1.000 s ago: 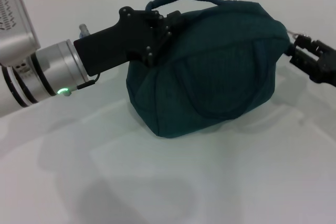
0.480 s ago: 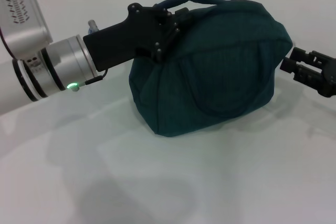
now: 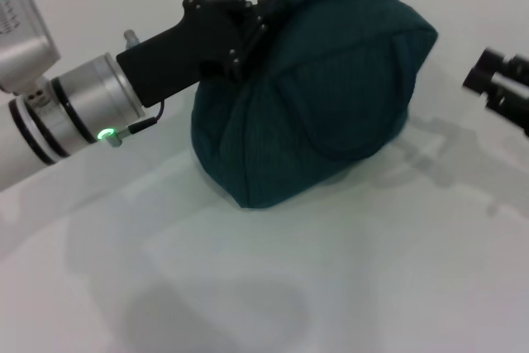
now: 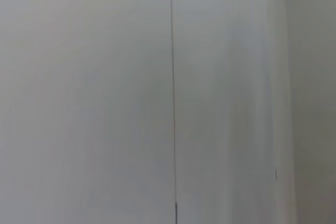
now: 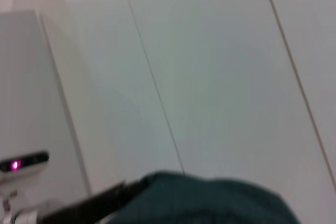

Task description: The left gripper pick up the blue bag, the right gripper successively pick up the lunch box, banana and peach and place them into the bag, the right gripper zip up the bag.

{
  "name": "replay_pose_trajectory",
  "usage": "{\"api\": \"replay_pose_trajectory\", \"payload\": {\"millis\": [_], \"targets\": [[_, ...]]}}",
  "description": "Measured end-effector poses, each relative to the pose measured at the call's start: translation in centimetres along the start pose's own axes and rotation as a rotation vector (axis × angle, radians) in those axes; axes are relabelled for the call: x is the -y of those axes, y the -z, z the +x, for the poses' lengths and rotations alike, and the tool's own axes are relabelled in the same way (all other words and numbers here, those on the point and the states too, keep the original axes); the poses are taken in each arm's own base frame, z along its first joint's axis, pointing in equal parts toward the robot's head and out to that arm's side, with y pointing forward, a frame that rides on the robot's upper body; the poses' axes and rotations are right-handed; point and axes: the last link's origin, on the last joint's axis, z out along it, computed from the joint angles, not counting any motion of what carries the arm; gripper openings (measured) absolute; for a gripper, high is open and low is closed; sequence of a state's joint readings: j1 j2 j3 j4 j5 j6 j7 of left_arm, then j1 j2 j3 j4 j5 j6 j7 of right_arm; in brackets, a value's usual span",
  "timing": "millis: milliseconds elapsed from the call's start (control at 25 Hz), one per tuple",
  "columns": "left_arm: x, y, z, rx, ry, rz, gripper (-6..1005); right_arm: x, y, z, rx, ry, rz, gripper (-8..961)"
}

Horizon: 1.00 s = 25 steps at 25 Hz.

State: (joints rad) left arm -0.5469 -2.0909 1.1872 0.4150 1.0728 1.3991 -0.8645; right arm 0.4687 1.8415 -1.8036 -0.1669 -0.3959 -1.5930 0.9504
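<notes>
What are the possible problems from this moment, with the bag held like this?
1. The left gripper grips the blue bag only at its top left edge, so the fabric may slip out and the bag may drop back onto the table.
2. The bag hangs tilted with its low corner on the table; lifting further may make it swing.
3. The right gripper is apart from the bag, near its right side; a swinging bag might hit it.
</notes>
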Motion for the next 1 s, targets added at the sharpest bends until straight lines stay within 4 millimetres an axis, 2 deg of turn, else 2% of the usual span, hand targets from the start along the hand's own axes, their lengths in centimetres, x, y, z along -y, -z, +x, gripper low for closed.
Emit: {"api": "replay_pose_trajectory", "payload": {"millis": [120,280,480,680,1000], "targets": [[-0.5,0.8,-0.2,-0.019,0.022,-0.002,70,0.0,0.0,-0.7,0.048,0.007,0.000,477],[-1.0,1.8,-0.4,-0.039,0.040,0.010,72,0.5,-0.7,-1.9,0.054,-0.010,-0.031,481],[-2.0,3.2,-0.5,-0.086,0.062,-0.013,75,0.1,-1.8,-2.3,0.050,-0.008,-0.084,491],[-3.1,6.1,0.1,-0.196,0.027,0.024,282,-0.8,-2.5,-2.6,0.054,0.005,-0.152,613],[-4.9,8.0,-0.5,-0.191,0.000,-0.013,627,-3.5,-3.3,-2.5,-0.009,0.093,-0.382,649]]}}
